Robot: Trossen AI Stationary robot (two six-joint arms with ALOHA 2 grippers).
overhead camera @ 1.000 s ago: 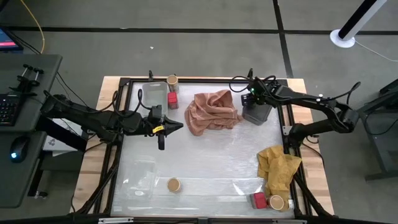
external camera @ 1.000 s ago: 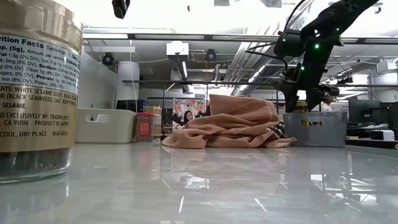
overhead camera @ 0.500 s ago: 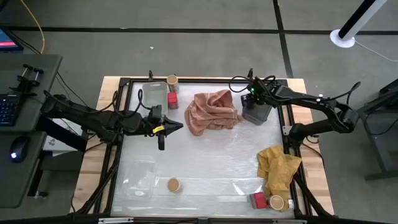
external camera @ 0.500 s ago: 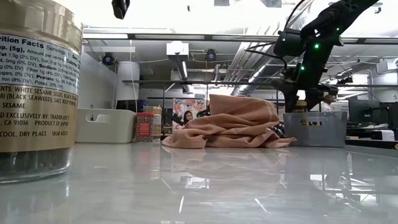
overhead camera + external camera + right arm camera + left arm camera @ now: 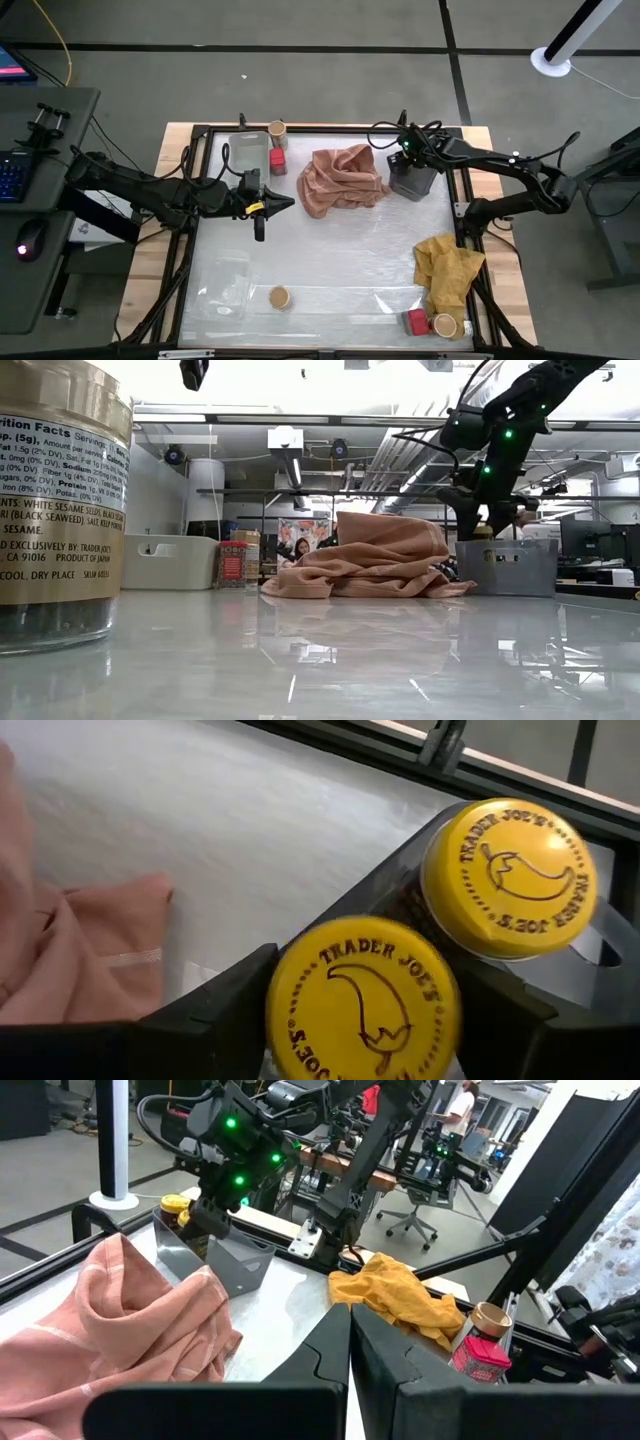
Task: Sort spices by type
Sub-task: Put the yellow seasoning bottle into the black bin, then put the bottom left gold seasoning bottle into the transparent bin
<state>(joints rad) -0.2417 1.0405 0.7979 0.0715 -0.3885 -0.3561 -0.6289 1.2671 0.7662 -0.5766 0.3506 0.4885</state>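
Observation:
My right gripper [image 5: 408, 168] reaches down into the grey tray [image 5: 424, 186] at the table's far right. In the right wrist view it [image 5: 360, 995] is open around a yellow-lidded jar [image 5: 362, 1002]. A second yellow-lidded jar [image 5: 510, 875] stands in the tray beside it. My left gripper [image 5: 272, 205] hovers shut left of the pink cloth [image 5: 340, 178]. A tan-lidded jar [image 5: 278, 130] and a red box [image 5: 277, 160] stand far left. Another tan-lidded jar [image 5: 280, 296] stands near the front. A red box [image 5: 417, 322] and a third tan-lidded jar [image 5: 444, 325] stand in the near right corner. My right gripper comes from above and has the yellow-lidded jar between its two fingers, one finger [image 5: 215, 1005] on each side of the lid's rim [image 5: 285, 982]. The jar is upright inside the grey tray. Its base is hidden by the lid.
A yellow cloth [image 5: 448, 270] lies crumpled on the near right. A clear tray [image 5: 250, 148] sits far left and another [image 5: 225, 285] near left. The pink cloth is heaped between the arms. The table's middle is bare white surface [image 5: 330, 255]. A black frame [image 5: 190, 230] borders the table.

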